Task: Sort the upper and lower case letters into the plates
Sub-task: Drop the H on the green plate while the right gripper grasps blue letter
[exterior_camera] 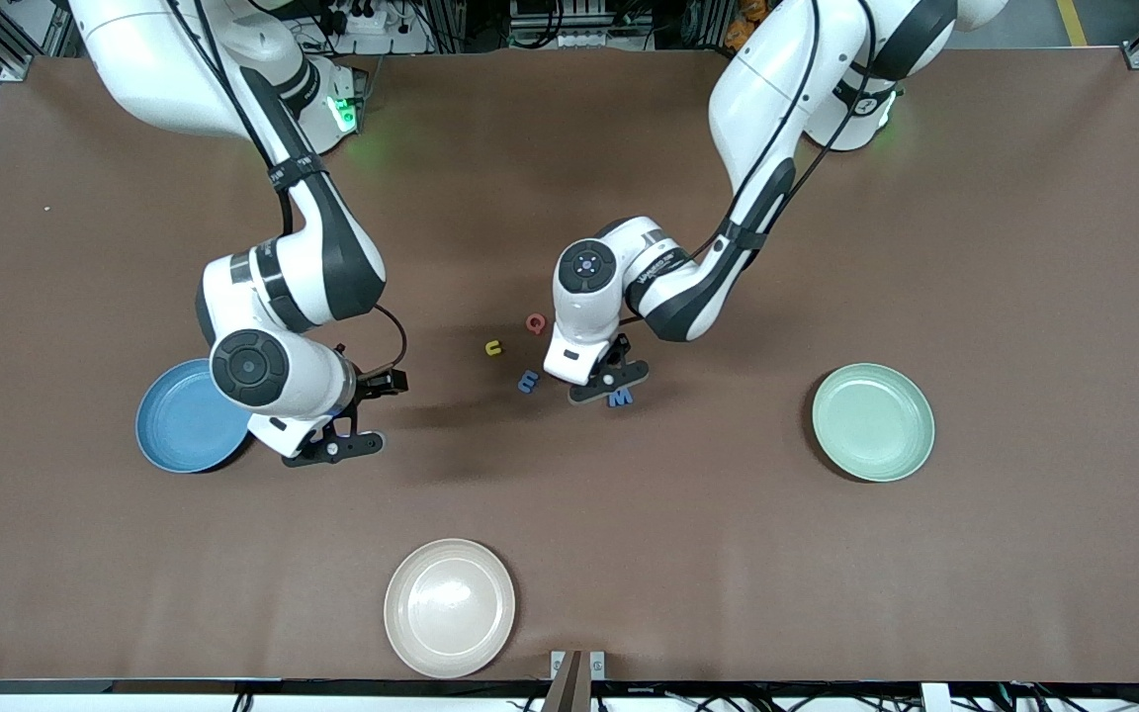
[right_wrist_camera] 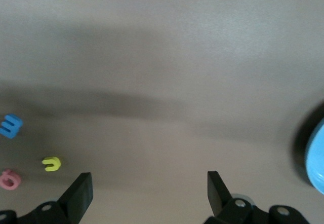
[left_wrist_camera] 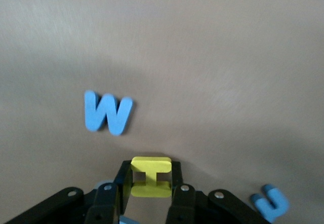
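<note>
My left gripper (exterior_camera: 609,381) (left_wrist_camera: 150,184) is low over the middle of the table, shut on a yellow letter I (left_wrist_camera: 151,164). A blue W (left_wrist_camera: 108,113) (exterior_camera: 620,398) lies flat just beside it. Part of another blue letter (left_wrist_camera: 271,203) (exterior_camera: 528,381) shows close by. A red letter (exterior_camera: 535,322) (right_wrist_camera: 9,179) and a yellow u (exterior_camera: 494,347) (right_wrist_camera: 51,163) lie a little farther from the front camera. My right gripper (exterior_camera: 334,445) (right_wrist_camera: 149,184) hangs open and empty beside the blue plate (exterior_camera: 179,420) (right_wrist_camera: 317,158). The mint green plate (exterior_camera: 872,421) sits toward the left arm's end.
A beige plate (exterior_camera: 449,607) rests near the table's front edge, nearer to the front camera than the letters. The brown tabletop (exterior_camera: 728,554) stretches wide between the plates.
</note>
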`<state>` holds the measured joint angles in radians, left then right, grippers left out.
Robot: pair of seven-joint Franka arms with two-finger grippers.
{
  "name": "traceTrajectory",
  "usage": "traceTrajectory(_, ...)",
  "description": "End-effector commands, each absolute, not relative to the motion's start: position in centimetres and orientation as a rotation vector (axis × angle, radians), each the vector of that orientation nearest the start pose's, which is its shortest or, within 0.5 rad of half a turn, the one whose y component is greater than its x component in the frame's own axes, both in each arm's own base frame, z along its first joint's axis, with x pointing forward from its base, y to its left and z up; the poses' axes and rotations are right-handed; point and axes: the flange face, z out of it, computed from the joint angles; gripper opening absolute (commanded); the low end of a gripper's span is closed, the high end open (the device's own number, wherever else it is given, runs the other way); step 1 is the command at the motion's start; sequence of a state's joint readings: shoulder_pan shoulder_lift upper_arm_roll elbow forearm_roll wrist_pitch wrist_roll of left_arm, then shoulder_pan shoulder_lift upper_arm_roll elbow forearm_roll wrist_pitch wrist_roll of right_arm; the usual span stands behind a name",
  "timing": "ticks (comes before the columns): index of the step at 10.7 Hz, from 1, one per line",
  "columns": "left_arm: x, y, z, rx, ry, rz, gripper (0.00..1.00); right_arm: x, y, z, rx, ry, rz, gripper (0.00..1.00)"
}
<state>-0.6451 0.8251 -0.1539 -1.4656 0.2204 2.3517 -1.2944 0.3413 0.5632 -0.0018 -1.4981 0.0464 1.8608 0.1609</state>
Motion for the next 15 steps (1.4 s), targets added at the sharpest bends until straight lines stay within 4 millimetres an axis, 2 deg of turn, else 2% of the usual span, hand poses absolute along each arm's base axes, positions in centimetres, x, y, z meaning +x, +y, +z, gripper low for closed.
traceTrajectory(1, 55.3, -46.6, 28.7, -3.089, -0.734, -0.19, 0.0, 63.8, 24.3, 32.4, -3.113, -0.143, 0.296, 1.0)
traceTrajectory(2, 56.6, -44.3, 31.5, -3.088, -0.737, -0.216, 0.0, 63.3, 25.9, 32.2, -3.12, -0.115, 0.283, 1.0)
traceTrajectory(4, 58.2, -37.2, 34.9, -3.116, -0.59, -0.205, 0.0, 62.6, 28.6, 31.5, -3.131, -0.028, 0.256, 1.0)
traceTrajectory(5, 59.2, -33.1, 36.3, -3.117, -0.508, -0.215, 0.0, 62.1, 30.1, 31.0, -3.134, 0.024, 0.248, 1.0)
traceTrajectory(7, 60.9, -24.4, 36.9, -3.102, -0.321, -0.162, 0.0, 60.6, 33.7, 29.5, -3.144, 0.13, 0.228, 1.0)
traceTrajectory(10, 63.6, -13.0, 35.1, -3.113, -0.093, -0.018, 0.0, 59.1, 37.5, 26.8, -3.143, 0.3, 0.181, 1.0)
traceTrajectory(11, 63.4, -10.4, 33.7, -3.11, -0.019, 0.031, 0.0, 58.6, 38.6, 25.9, -3.139, 0.35, 0.163, 1.0)
traceTrajectory(13, 63.7, -6.7, 30.7, -3.116, 0.045, 0.111, 0.0, 58.4, 39.7, 23.9, -3.11, 0.498, 0.128, 1.0)
traceTrajectory(15, 63.8, -5.0, 27.6, -3.115, 0.027, 0.155, 0.0, 57.1, 41.9, 21.3, -3.08, 0.63, 0.089, 1.0)
